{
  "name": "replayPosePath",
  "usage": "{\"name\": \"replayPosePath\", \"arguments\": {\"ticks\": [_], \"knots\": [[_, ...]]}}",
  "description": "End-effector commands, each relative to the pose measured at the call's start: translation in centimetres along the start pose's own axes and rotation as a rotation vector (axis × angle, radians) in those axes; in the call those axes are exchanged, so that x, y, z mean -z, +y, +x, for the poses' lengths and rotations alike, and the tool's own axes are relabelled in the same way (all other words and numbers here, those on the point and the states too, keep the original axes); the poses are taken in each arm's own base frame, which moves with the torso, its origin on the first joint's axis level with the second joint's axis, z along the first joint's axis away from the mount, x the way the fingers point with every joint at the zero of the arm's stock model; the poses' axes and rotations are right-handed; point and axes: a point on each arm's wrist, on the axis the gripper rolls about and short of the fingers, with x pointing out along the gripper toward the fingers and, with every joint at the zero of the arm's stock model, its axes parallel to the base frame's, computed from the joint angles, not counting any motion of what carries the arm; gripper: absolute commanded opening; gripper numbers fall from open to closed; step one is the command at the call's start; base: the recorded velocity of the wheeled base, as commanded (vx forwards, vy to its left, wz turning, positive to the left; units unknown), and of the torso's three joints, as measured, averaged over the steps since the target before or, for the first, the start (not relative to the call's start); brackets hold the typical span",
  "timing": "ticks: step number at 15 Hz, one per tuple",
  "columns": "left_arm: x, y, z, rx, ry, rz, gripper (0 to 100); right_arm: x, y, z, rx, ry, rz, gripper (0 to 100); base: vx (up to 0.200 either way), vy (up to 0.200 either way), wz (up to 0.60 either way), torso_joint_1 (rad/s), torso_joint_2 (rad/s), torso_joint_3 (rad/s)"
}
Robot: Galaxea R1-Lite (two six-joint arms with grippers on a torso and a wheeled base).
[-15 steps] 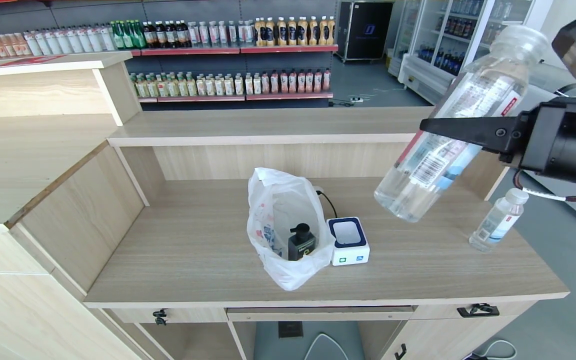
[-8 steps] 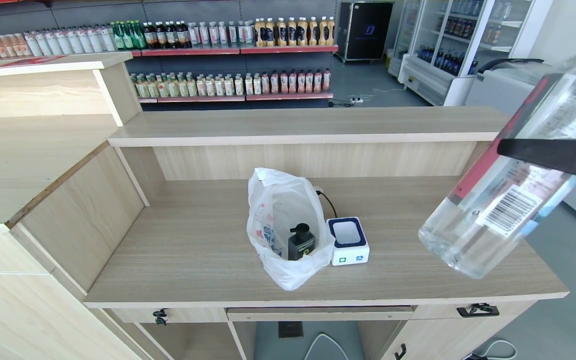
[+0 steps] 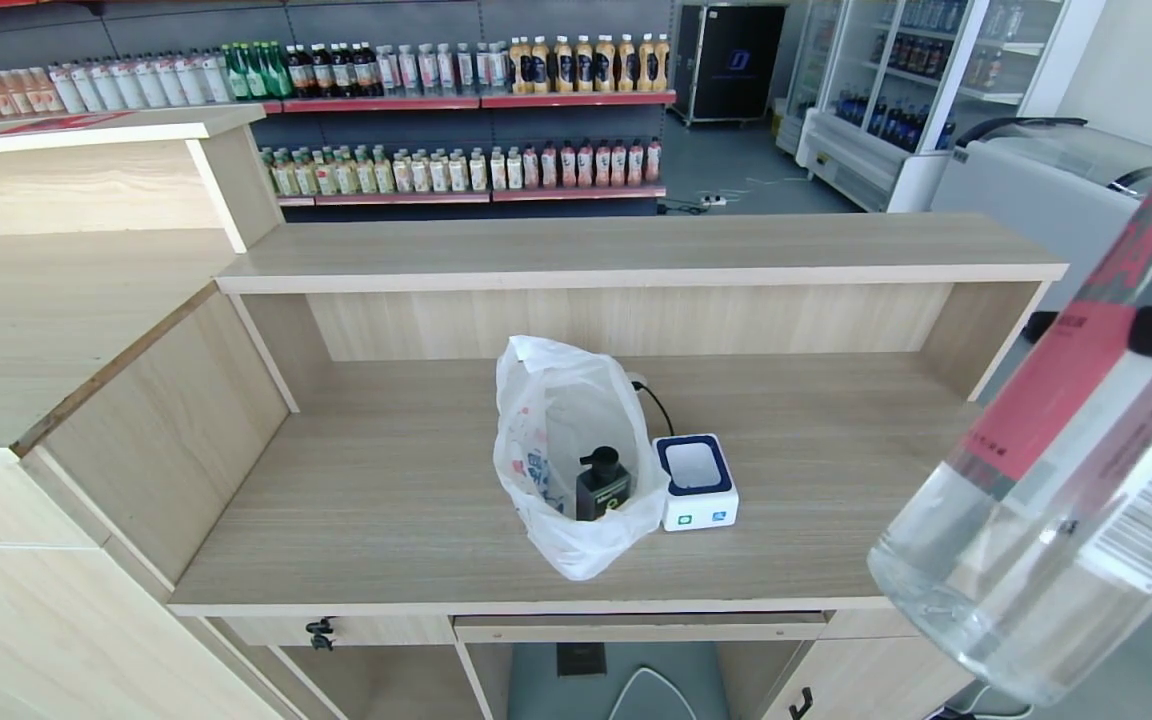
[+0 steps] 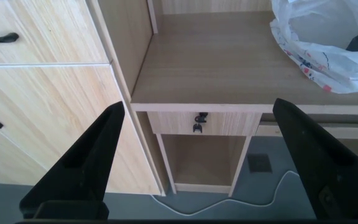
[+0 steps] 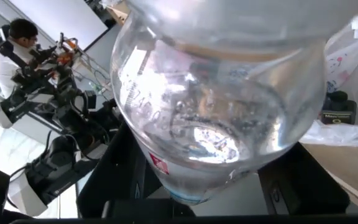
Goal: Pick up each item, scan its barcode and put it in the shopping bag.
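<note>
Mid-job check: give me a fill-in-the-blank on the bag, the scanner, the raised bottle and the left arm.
1. The pump bottle inside the shopping bag is ____ in colour.
2. The barcode scanner stands on the counter on the bag's ____ side, going by the robot's sides.
3. The left gripper has its jaws ____.
4. The water bottle, raised close to the head camera, shows a ____ on its label.
Missing words: black; right; open; barcode.

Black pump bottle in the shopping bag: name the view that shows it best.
The head view: the black pump bottle stands upright inside the shopping bag. The right wrist view shows it small beside the water bottle; the left wrist view catches a sliver at the edge.
</note>
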Motion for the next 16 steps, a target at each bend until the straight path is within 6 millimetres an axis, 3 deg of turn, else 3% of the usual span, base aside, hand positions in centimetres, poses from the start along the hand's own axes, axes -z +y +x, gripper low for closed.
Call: {"name": "replayPosePath", "arguments": {"ticks": [1,16], "knots": [[0.0,0.0,0.0,-0.001,0.000,0.000,100,-0.1,0.3,0.3,-0.028,0.005,0.016,0,0.000,0.000,0.00,0.000,0.00,0.000],[0.0,0.0,0.0,-0.001,0.000,0.000,100,-0.8,0.1,2.0,-0.049,0.022,0.014,0,0.000,0.000,0.00,0.000,0.00,0.000]]}}
